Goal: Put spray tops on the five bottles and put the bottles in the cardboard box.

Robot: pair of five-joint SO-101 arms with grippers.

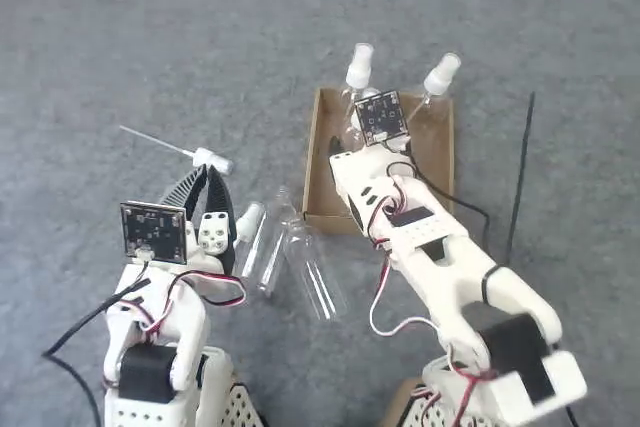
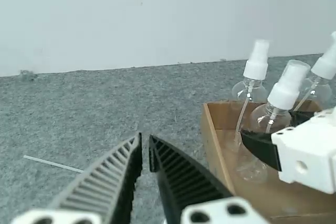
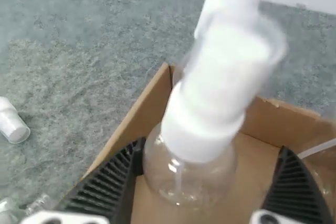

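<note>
The right arm stretches forward over the cardboard box point(image 1: 312, 162), its right gripper point(image 3: 210, 153) lowered inside with fingers point(image 3: 105, 187) spread wide on either side of a clear bottle point(image 3: 184, 179). The bottle stands upright in the box and wears a white spray top point(image 3: 220, 77). One finger is close against the bottle's shoulder, and the other is clear of it.

Two more capped bottles point(image 1: 358, 72) point(image 1: 441, 77) stand at the box's far end.

The left arm is drawn back near its base, its left gripper point(image 2: 145, 148) raised above the grey carpet point(image 1: 150, 67) and pointing ahead. Its ribbed black fingers point(image 2: 113, 174) are pressed together to a thin slit and hold nothing.

Two bare bottles point(image 1: 262, 242) point(image 1: 318, 272) lie on their sides on the carpet between the arms, just short of the box. A loose spray top point(image 1: 212, 159) with its long tube lies ahead of the left gripper's tips.
</note>
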